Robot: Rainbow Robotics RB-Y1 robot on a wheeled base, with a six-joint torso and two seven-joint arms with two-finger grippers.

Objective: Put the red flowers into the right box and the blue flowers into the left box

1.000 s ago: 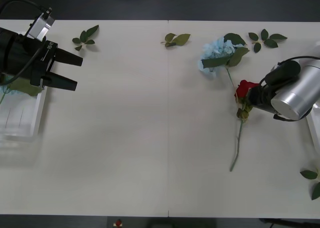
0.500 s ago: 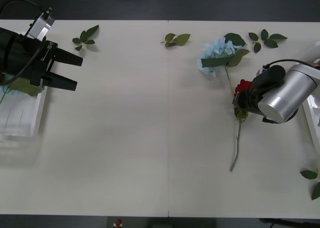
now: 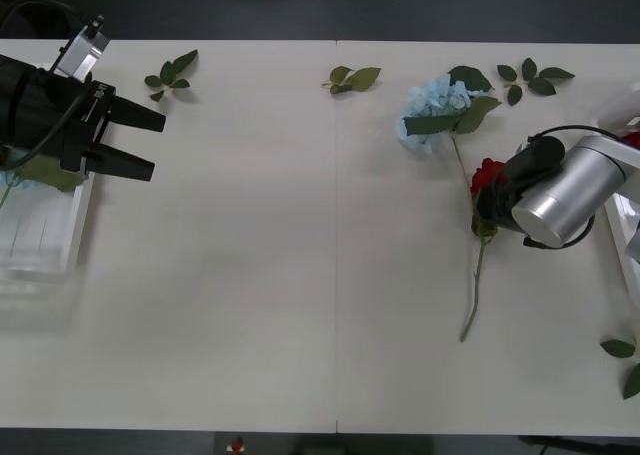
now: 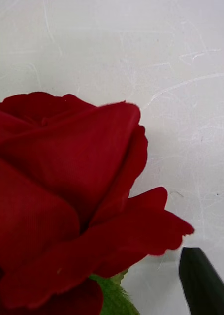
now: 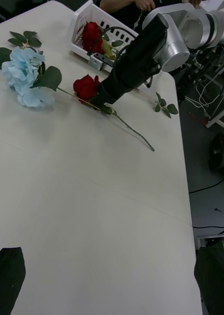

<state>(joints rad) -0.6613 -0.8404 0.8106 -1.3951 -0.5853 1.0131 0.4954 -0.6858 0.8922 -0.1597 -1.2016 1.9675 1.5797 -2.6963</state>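
One deep-red rose (image 5: 90,32) already lies in the white slotted right box (image 5: 87,9), upper frame; the right gripper (image 3: 487,207) (finger state impossible to tell) reaches another red rose (image 3: 486,175), a pale-blue hydrangea (image 3: 430,103) waits, and the left gripper (image 3: 150,145) fingers stand apart.

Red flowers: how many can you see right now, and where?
2. One red rose lies on the table at the right gripper; another red rose is already in the right box. More may be hidden.

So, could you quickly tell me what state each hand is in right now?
Left hand: open, empty, hovering beside the left box.
Right hand: down at the red rose on the table; cannot tell whether open or shut.
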